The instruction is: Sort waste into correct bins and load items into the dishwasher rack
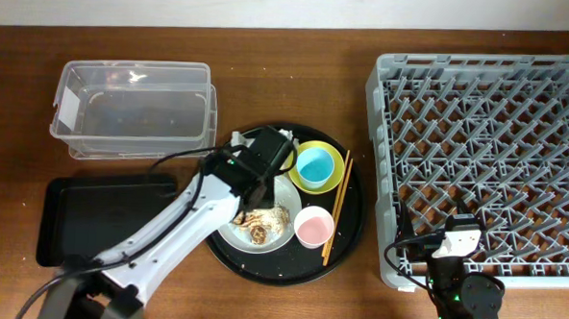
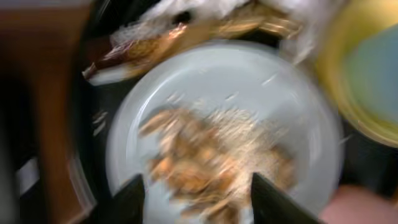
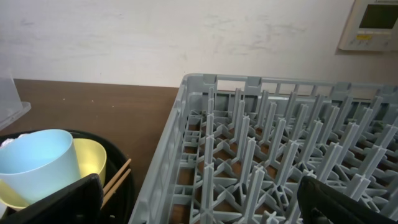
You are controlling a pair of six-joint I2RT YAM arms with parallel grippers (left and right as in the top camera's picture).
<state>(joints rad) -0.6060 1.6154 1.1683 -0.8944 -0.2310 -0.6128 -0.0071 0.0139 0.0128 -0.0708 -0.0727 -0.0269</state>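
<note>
While the left pincer point(image 2: 200, 194) hangs spread, food scraps point(image 2: 211, 152) lie on the plate below its fingertips point(image 2: 132, 202).

Desk point(image 1: 288, 83): dark brown wood-grain top with a matt finish, filling the overhead view apart from a strip at 12 o'clock. Wall point(image 3: 155, 37): off-white, plain, lightly scuffed and smudged, meeting the desk's far edge at 12 o'clock. Control panel point(image 3: 371, 25): white casing with a greenish display, mounted on the wall at 1 o'clock in the right wrist view, cut off by the frame edge. Light: even and soft.
</note>
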